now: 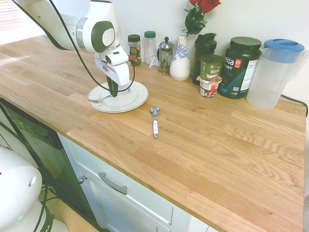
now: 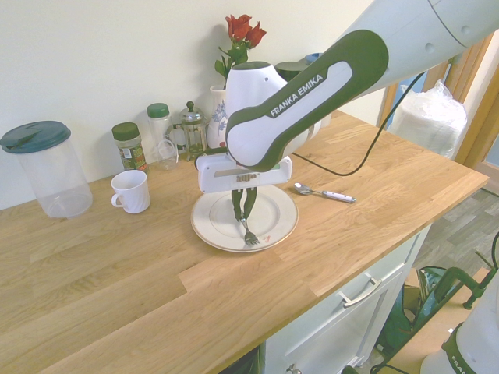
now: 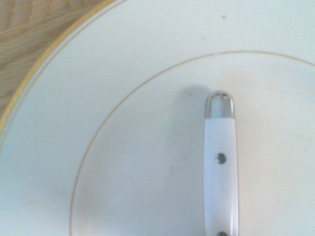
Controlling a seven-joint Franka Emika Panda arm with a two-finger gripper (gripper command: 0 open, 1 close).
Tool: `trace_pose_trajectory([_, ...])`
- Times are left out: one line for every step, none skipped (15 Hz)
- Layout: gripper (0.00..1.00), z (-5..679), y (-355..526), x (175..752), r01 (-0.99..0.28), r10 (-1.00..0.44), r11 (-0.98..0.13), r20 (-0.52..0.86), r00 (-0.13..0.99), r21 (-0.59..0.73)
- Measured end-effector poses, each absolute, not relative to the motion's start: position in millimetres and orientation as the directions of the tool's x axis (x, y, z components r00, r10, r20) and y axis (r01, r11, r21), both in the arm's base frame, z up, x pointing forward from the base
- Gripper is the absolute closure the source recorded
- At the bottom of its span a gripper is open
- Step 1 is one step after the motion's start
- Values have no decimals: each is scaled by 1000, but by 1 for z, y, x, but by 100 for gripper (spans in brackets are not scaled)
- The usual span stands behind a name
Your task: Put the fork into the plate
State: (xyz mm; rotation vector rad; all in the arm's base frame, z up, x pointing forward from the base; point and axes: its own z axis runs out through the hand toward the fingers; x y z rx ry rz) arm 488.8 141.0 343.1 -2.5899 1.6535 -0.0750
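Note:
My gripper (image 1: 112,91) (image 2: 242,209) hangs fingers down over the white plate (image 1: 131,99) (image 2: 278,209) and is shut on the fork's handle. The fork (image 1: 100,99) (image 2: 249,234) slants down from the fingers, with its tines low over the plate's rim on the side toward the counter's front edge. I cannot tell whether the tines touch the plate. In the wrist view the fork's handle (image 3: 220,157) is white with rivets and a metal end cap, lying above the plate's inner well (image 3: 123,113).
A white-handled spoon (image 1: 154,122) (image 2: 323,193) lies on the wooden counter beside the plate. A white mug (image 2: 130,191) stands on the plate's other side. Jars, a French press (image 1: 165,54), a vase with roses (image 1: 180,62), a dark tub (image 1: 240,67) and a pitcher (image 1: 273,72) line the wall.

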Motion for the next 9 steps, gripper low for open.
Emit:
trace_pose_trajectory([0,343,141,489,-904,-907,-420,5,421,-84])
trace_pose_trajectory([0,343,141,489,-904,-907,-420,5,421,-84])
trace_pose_trajectory([0,343,141,489,-903,-907,-421,5,422,-84])
trace_pose_trajectory([0,343,141,489,-903,-907,-421,5,422,-84])
trace_pose_trajectory([0,344,141,489,-903,-907,-421,5,422,-85])
trace_pose_trajectory([0,345,141,489,-903,-907,-421,6,422,-88])
trace_pose_trajectory([0,348,140,490,-903,-907,-419,8,420,-96])
trace_pose_trajectory([0,353,138,491,-903,-909,-415,12,417,-110])
trace_pose_trajectory([0,362,136,492,-903,-912,-409,15,411,-129])
